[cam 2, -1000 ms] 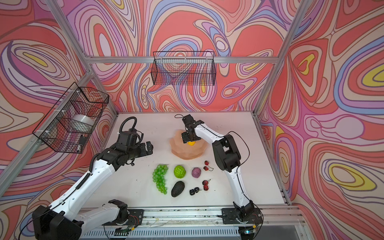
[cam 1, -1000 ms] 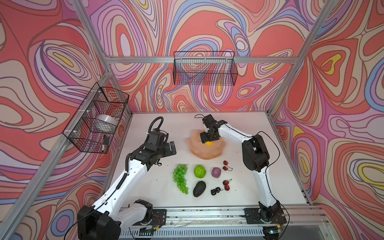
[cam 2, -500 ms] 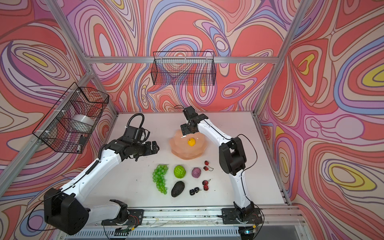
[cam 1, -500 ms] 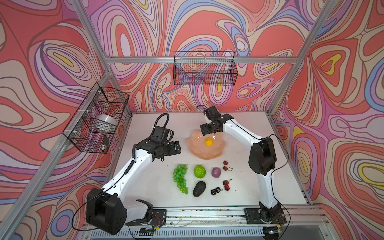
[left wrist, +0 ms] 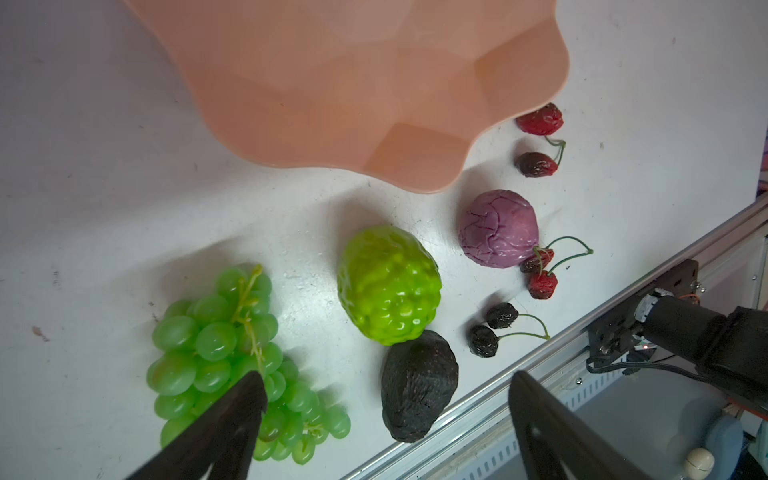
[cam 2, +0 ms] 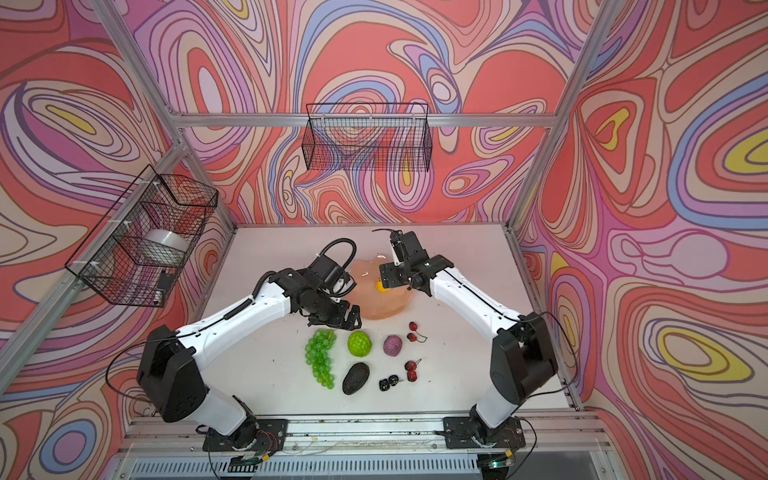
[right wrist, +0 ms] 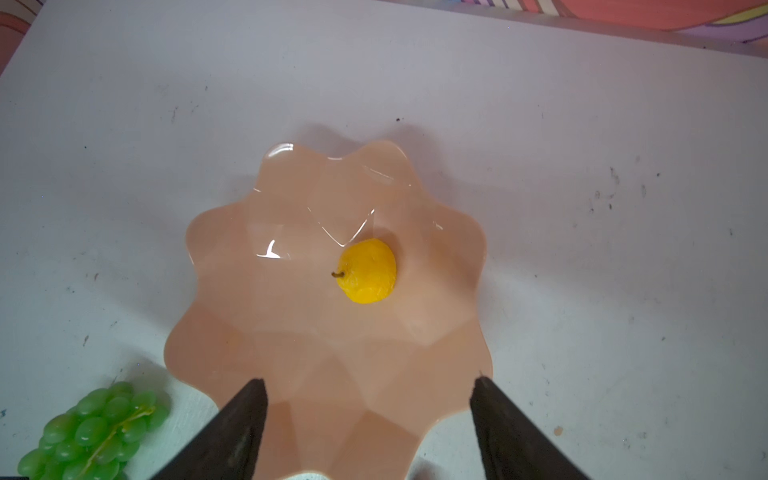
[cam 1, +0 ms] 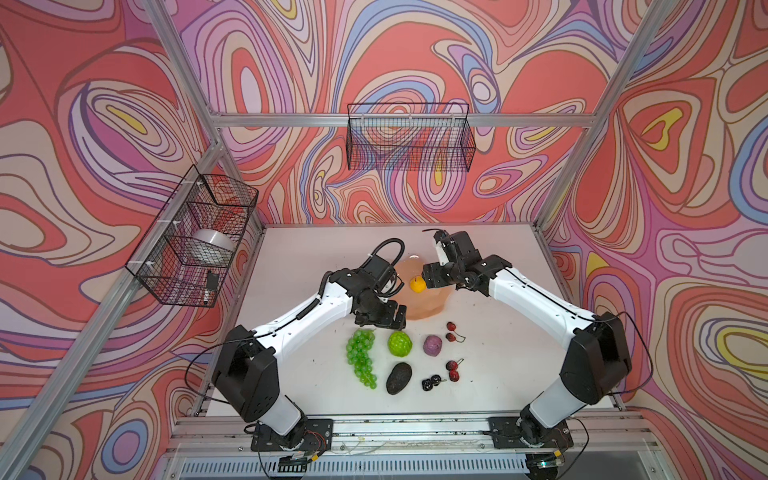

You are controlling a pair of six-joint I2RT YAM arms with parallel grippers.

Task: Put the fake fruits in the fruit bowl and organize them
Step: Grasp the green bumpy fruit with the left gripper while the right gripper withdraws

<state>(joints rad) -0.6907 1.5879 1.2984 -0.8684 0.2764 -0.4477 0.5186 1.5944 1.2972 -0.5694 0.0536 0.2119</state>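
Peach-pink fruit bowl (cam 1: 432, 309) holds one yellow pear-like fruit (cam 1: 417, 284), with bare white table (cam 1: 307, 245) open behind and beside it. Right gripper (right wrist: 369, 380) hangs above it, jaws wide, empty; left gripper (cam 1: 381, 318), jaws spread and empty, hovers between the bowl's near rim and the green grape bunch (cam 1: 360, 356)

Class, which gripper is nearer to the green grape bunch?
Left. The left gripper hangs open close by the stem end of the green grape bunch; the right gripper is farther back, open above the fruit bowl.
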